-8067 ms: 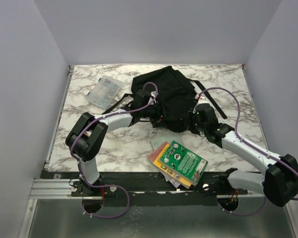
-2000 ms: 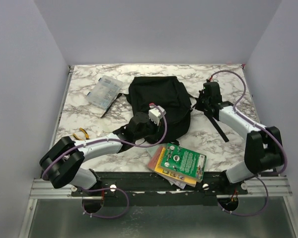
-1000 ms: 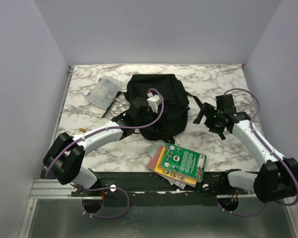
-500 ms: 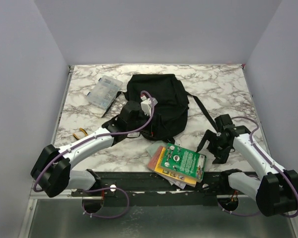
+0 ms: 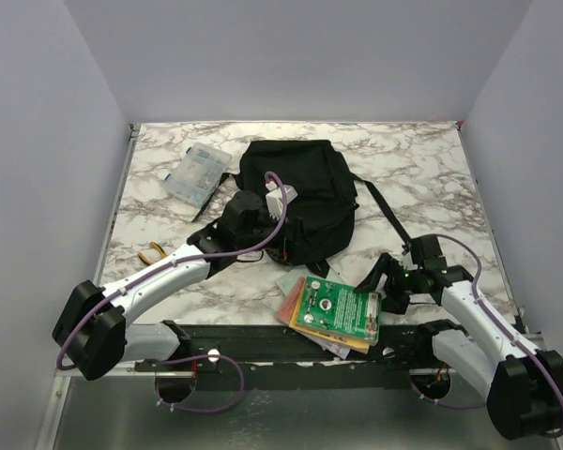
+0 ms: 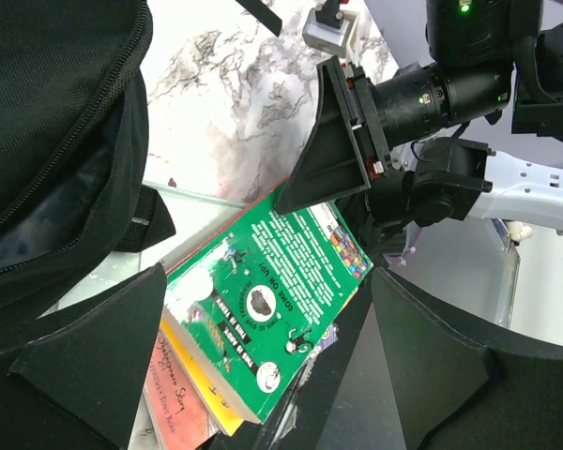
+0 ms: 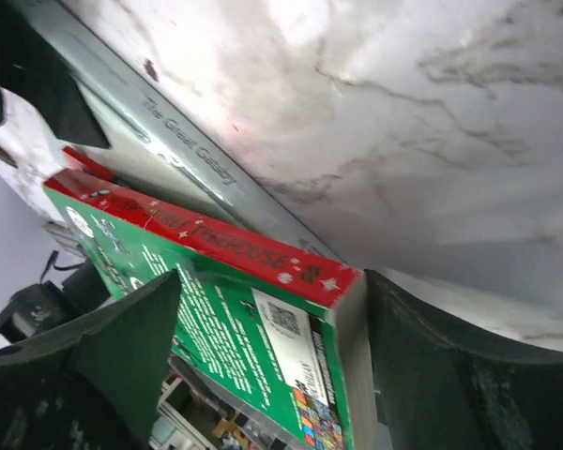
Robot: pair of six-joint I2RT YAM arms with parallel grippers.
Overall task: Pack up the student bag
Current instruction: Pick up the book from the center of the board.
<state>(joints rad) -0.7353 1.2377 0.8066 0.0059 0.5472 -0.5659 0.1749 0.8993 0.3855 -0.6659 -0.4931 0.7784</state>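
The student bag (image 5: 305,187) is a black backpack lying at the middle back of the table; in the left wrist view the student bag (image 6: 47,141) fills the left side. My left gripper (image 5: 263,223) hovers open over its near edge, holding nothing (image 6: 263,375). A green book (image 5: 338,309) tops a stack at the table's front edge. My right gripper (image 5: 380,289) straddles this book's right corner, jaws open. In the right wrist view the green book (image 7: 235,328) with its red spine lies between the fingers (image 7: 450,366), the page edge against one of them. The left wrist also sees the green book (image 6: 281,291).
Under the green book lie a yellow one, an orange one (image 6: 174,412) and a grey one (image 7: 169,141). A clear plastic case (image 5: 197,173) sits at the back left. A small yellow-handled tool (image 5: 150,253) lies left. A long bag strap (image 5: 385,211) trails right.
My right arm has swung from beside the bag's strap down to the book stack, and its jaws have opened around the green book, which shifted slightly left. The left arm rose and shifted over the bag.
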